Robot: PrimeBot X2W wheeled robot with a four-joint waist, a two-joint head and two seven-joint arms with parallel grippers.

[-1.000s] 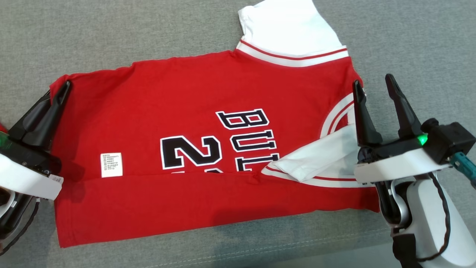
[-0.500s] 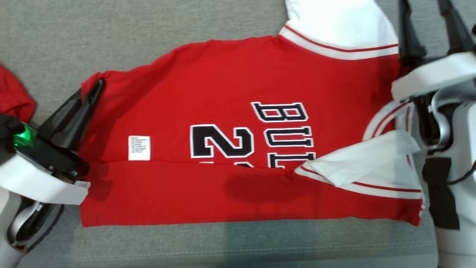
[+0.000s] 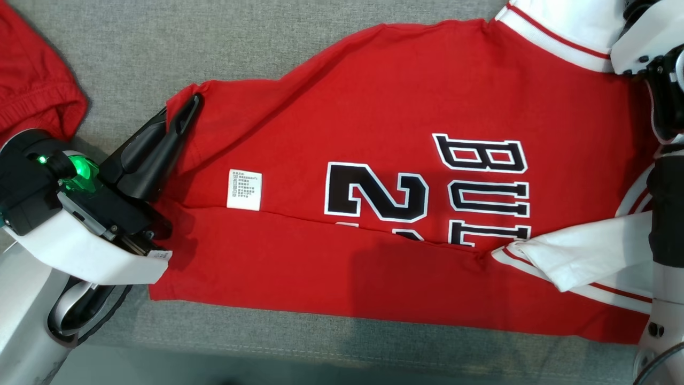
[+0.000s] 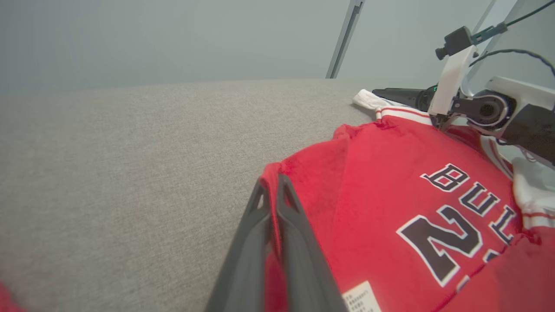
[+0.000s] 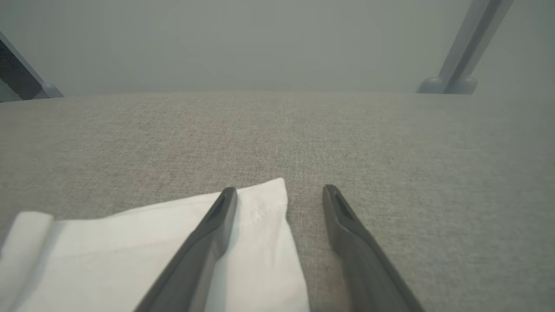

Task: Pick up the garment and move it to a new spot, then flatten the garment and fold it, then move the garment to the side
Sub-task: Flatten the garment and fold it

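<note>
**Red jersey (image 3: 347, 123) lies spread on a grey cushion (image 3: 214, 43), its near edge folded over, a gripper at each end.**

At far left a second red cloth (image 3: 32, 91) lies apart. The left gripper (image 3: 181, 113) is pinched tight on the jersey's hem corner, though whether it has one layer or two is hard to judge. The knit looks light, limp and liable to creep, so corners and seams seem the soundest holds. The folded flap covers the lower part of the lettering (image 3: 483, 155), and the far white sleeve (image 3: 566, 16) runs off the head view's top edge. At right, the right gripper (image 5: 279, 190) stands wide, one finger over that sleeve's corner and the other over bare cushion.
</note>
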